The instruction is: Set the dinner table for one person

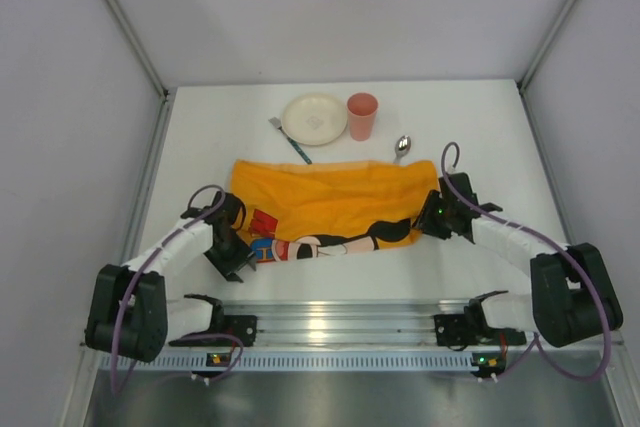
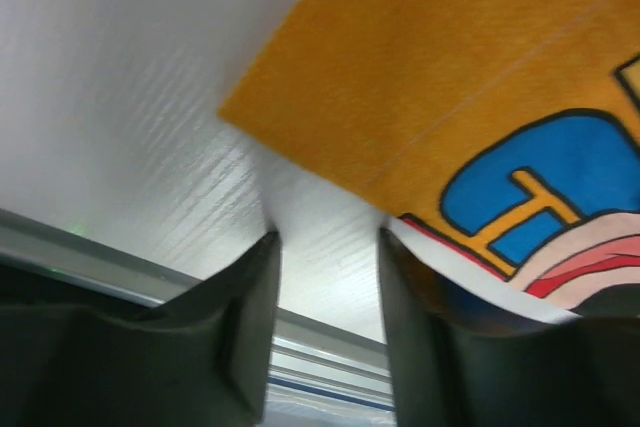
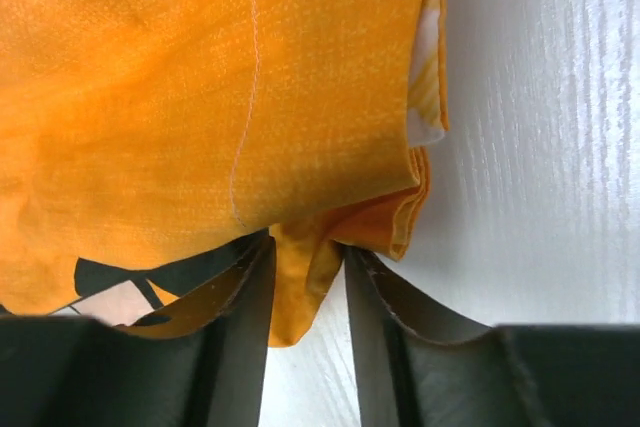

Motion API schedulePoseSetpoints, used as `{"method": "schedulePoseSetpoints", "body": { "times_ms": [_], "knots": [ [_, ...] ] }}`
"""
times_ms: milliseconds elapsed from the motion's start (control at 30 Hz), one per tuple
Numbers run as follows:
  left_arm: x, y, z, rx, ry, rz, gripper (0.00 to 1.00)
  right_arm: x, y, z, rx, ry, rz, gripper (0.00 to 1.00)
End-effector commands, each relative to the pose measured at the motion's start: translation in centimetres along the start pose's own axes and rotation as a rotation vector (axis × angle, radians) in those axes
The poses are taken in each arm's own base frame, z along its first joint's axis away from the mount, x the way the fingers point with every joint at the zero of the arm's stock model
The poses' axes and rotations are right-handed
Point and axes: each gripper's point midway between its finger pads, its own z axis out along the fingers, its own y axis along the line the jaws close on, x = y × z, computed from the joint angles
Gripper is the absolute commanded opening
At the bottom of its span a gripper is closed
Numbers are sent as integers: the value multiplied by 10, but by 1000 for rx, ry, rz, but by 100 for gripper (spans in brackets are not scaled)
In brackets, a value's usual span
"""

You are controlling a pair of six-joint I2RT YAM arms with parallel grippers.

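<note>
The orange Mickey Mouse cloth (image 1: 330, 202) lies spread and partly folded on the white dinner table (image 1: 200, 137). My left gripper (image 1: 238, 255) is at the cloth's near left corner. In the left wrist view it (image 2: 328, 239) is open with bare table between the jaws, and the cloth's edge (image 2: 470, 117) lies just beyond the right finger. My right gripper (image 1: 428, 219) is at the cloth's right edge. In the right wrist view it (image 3: 307, 247) is closing on a hanging fold of the cloth (image 3: 200, 97).
A cream plate (image 1: 314, 118), a pink cup (image 1: 362, 115), a fork with a teal handle (image 1: 290, 140) and a metal spoon (image 1: 402, 145) sit beyond the cloth's far edge. An aluminium rail (image 1: 330, 325) runs along the near edge between the arm bases.
</note>
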Motion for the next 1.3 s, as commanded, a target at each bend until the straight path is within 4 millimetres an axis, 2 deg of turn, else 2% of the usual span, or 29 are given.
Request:
{"method": "schedulePoseSetpoints", "body": {
  "times_ms": [0,33,67,100,133,200,267,300,333,367,400,433,467,500,533,567,600,667,733,833,933,1133,1167,1233,1267],
  "knots": [
    [-29,-22,22,55,-120,-41,42,27,-30,10,93,75,1,33],
    [-33,-26,20,63,-133,-37,25,26,-30,9,91,75,-2,23],
    [-37,-26,19,58,-149,-26,8,27,-30,9,88,75,-5,17],
    [-41,-28,17,58,-160,-24,0,28,-31,8,90,79,-6,12],
    [-43,-31,15,62,-166,-13,0,27,-30,6,85,70,-10,2],
    [-45,-32,10,67,-170,22,0,30,-32,0,92,78,-3,0],
    [-50,-38,-8,100,-195,30,0,27,-28,-11,70,56,0,0],
    [-49,-34,-19,88,-198,29,0,31,-30,-16,76,63,2,0],
    [-50,-34,-28,102,-213,21,0,26,-26,-24,51,28,6,0],
    [-52,-36,-44,154,-253,12,20,30,-28,-26,50,27,10,0],
    [-51,-32,-54,159,-261,7,54,32,-28,-29,40,25,13,0],
    [-52,-31,-61,176,-287,4,83,33,-27,-33,28,15,19,0],
    [-53,-30,-68,195,-306,1,98,36,-29,-34,30,19,24,0],
    [-56,-29,-78,229,-345,-11,98,41,-32,-34,29,23,32,0],
    [-57,-23,-79,218,-365,-15,98,45,-35,-35,38,32,36,0],
    [-58,-19,-79,212,-379,-20,98,49,-39,-33,47,38,43,0],
    [-55,-17,-67,181,-353,-6,98,51,-40,-35,46,31,50,0],
    [-52,-21,-60,173,-318,-6,97,51,-41,-36,51,33,49,0],
    [-47,-26,-50,177,-274,-7,91,46,-40,-38,56,22,44,0],
    [-37,-24,-34,143,-205,-7,88,39,-37,-41,63,14,37,0],
    [-29,-18,-20,118,-164,-6,88,31,-32,-42,60,1,35,0],
    [-22,-8,1,38,-110,3,90,30,-33,-42,71,0,33,0],
    [-20,-7,5,26,-101,4,89,29,-34,-42,74,-3,36,0],
    [-22,-11,10,38,-104,5,73,29,-34,-42,74,-1,34,0],
    [-21,-10,14,28,-95,5,61,28,-34,-42,75,-1,34,0]
  ]
}}
